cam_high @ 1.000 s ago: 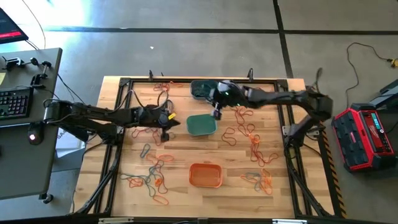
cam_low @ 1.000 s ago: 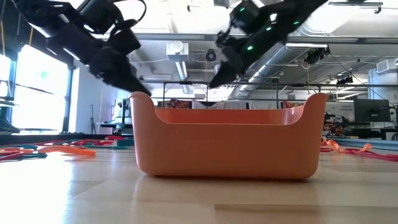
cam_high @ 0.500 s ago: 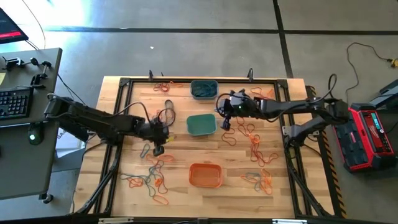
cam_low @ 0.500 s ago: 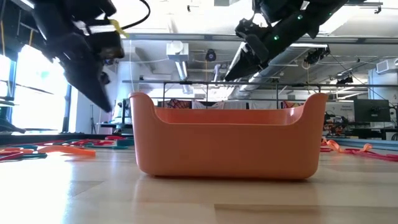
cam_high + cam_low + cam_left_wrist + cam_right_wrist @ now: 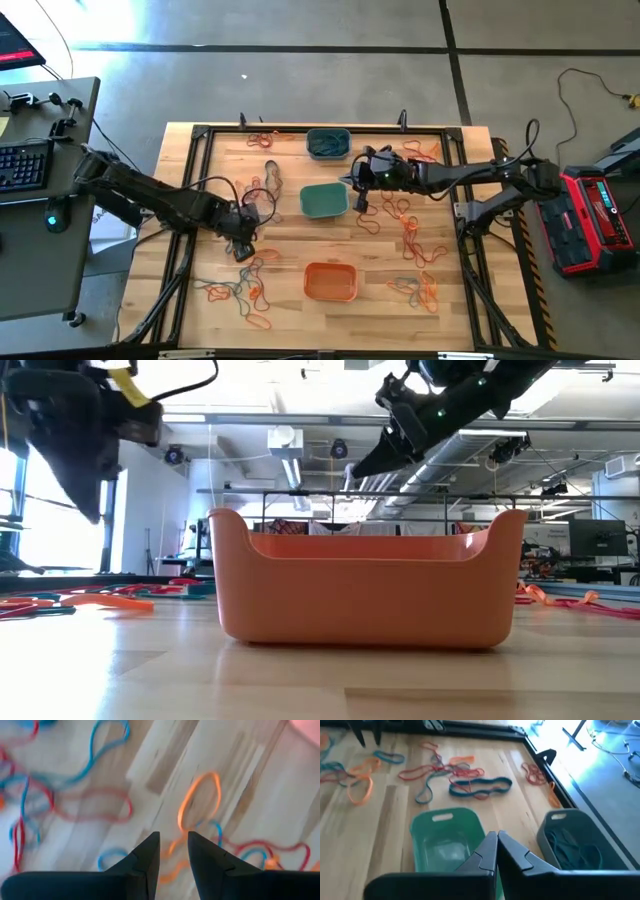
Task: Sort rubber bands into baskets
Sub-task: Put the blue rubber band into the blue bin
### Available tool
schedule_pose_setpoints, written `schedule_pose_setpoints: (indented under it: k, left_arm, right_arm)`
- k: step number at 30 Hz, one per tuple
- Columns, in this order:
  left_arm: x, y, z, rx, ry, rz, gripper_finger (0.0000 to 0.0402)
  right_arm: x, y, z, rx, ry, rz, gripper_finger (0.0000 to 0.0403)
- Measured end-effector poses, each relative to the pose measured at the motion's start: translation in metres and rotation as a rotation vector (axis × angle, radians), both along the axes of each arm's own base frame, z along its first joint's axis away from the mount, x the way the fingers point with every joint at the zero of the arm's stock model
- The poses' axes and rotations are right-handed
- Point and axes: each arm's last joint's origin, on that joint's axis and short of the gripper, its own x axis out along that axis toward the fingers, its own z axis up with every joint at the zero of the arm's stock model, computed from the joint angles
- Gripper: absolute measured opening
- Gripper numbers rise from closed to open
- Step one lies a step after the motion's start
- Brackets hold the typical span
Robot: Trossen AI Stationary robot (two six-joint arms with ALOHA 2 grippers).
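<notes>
Had got only a few dark rubber bands [image 5: 570, 847] into the grey-blue basket [image 5: 328, 143] at twelve o'clock. Left teal-green basket [image 5: 324, 201] and orange basket [image 5: 330, 281] seemingly empty, with most bands strewn across the desk [image 5: 290, 240] at three and eight o'clock. Hovered with left jaws slightly parted and empty over an orange band [image 5: 200, 800] at eight o'clock, right jaws shut on nothing beside the teal-green basket.

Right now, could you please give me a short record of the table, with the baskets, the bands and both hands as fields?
Grey-blue basket: far edge of table, dark bands inside.
Teal-green basket: centre, looks empty.
Orange basket: near side.
Rubber bands: loose, scattered on both sides.
Left hand: low over the bands left of the orange basket, fingers slightly apart, empty.
Right hand: beside the teal-green basket, shut.
</notes>
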Motion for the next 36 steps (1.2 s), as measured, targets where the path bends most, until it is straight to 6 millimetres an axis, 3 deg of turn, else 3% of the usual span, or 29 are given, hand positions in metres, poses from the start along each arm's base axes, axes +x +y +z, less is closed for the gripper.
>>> schedule_pose_setpoints:
  k: [10,16,20,28,36]
  left_arm:
    - [-0.018,-0.004,0.003,-0.014,0.188,0.082,0.0068]
    - [-0.021,-0.005,0.003,-0.095,0.240,0.138,0.0041]
    - [-0.020,-0.006,0.001,-0.097,0.250,0.185,0.0053]
    - [-0.016,-0.004,-0.021,0.057,0.299,0.205,0.0105]
    - [-0.022,0.004,-0.039,-0.022,0.256,0.197,0.0060]
  right_arm:
    - [-0.001,-0.002,-0.001,-0.033,0.020,0.012,0.0004]
    - [-0.001,-0.003,-0.001,-0.015,0.016,0.002,0.0032]
    - [-0.001,-0.002,-0.001,-0.017,0.019,0.003,0.0058]
    - [-0.002,-0.002,-0.002,-0.004,0.030,-0.001,0.0081]
    - [-0.002,-0.002,-0.004,0.009,0.040,-0.007,0.0081]
